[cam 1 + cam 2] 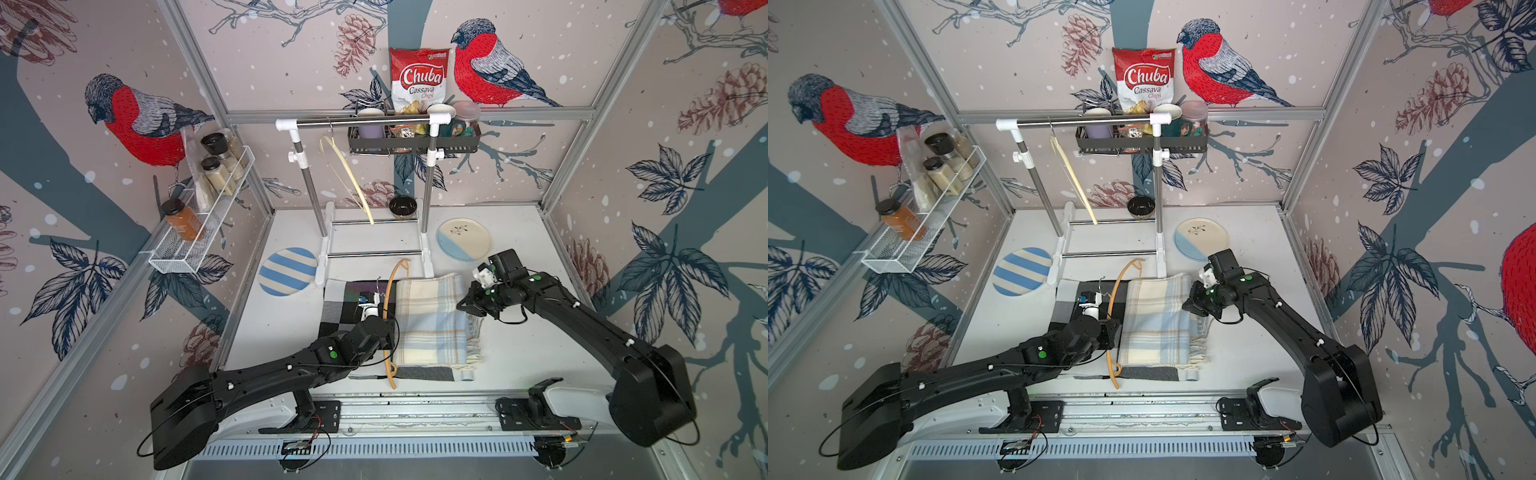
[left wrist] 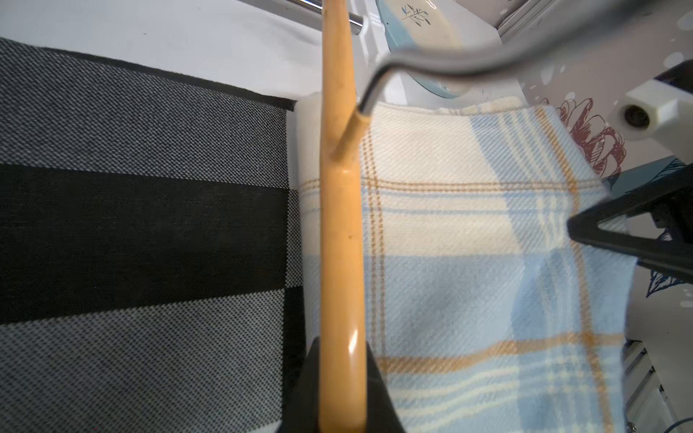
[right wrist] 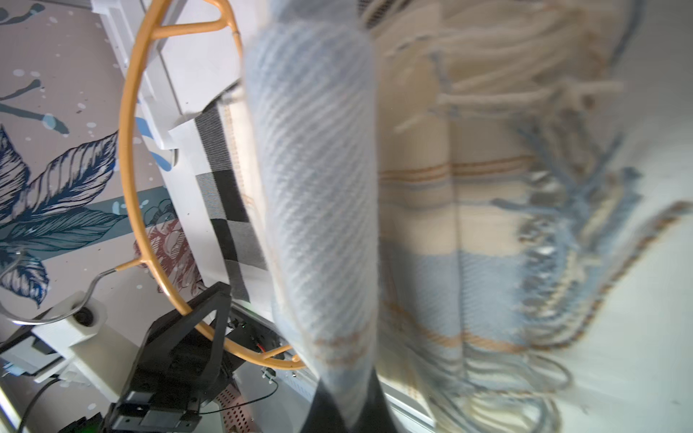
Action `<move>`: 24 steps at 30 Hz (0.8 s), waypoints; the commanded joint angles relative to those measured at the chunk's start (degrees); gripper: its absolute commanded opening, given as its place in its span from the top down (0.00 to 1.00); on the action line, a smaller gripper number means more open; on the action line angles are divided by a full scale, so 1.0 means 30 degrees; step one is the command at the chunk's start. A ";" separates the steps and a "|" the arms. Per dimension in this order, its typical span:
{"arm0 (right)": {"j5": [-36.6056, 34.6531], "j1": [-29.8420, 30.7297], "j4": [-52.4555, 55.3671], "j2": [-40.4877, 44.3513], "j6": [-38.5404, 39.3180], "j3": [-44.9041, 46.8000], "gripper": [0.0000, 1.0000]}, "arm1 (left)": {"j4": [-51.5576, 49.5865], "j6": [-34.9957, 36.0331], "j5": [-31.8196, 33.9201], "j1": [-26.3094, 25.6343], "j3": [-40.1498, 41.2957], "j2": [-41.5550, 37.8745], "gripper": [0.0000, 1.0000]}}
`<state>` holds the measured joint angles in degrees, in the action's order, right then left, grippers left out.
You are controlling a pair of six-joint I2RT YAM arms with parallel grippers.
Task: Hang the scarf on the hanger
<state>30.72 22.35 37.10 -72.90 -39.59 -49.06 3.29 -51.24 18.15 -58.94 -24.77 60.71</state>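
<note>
The cream and light-blue plaid scarf (image 1: 430,320) (image 1: 1156,320) lies folded on the table, its fringe toward the right. My right gripper (image 1: 463,305) (image 3: 347,408) is shut on the scarf's right edge, and a fold of scarf (image 3: 318,168) rises from between its jaws. The orange hanger (image 1: 390,299) (image 1: 1113,299) lies along the scarf's left edge, metal hook pointing left. My left gripper (image 1: 387,322) (image 2: 343,393) is shut on the hanger (image 2: 339,225) near its middle. The scarf (image 2: 450,243) fills the space beside the hanger in the left wrist view.
A black and grey checked cloth (image 1: 340,303) lies under the scarf and hanger. Behind stands a clothes rack (image 1: 353,121) with a cream hanger (image 1: 345,174) on its rail. A striped plate (image 1: 288,272), a blue-cream plate (image 1: 464,240) and a black bowl (image 1: 402,206) sit around the rack.
</note>
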 commanded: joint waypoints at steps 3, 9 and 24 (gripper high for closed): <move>0.0040 -0.0250 -0.0152 -0.1025 0.1013 0.1363 1.00 | 0.0369 -0.0194 0.0638 -0.0043 0.0262 0.0264 1.00; -0.0907 -0.0238 -0.1295 -0.2722 0.1163 0.1422 1.00 | -0.1979 0.0374 0.0668 -0.0049 -0.0265 -0.2079 1.00; -0.0221 0.1389 -0.1696 -0.2197 -0.0056 -0.0269 1.00 | -1.0906 0.3294 -0.0172 -0.0042 -0.8157 -0.5031 1.00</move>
<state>31.44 25.69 31.86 -80.49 -37.76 -48.97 -22.96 -45.01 16.45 -59.02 -44.77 45.63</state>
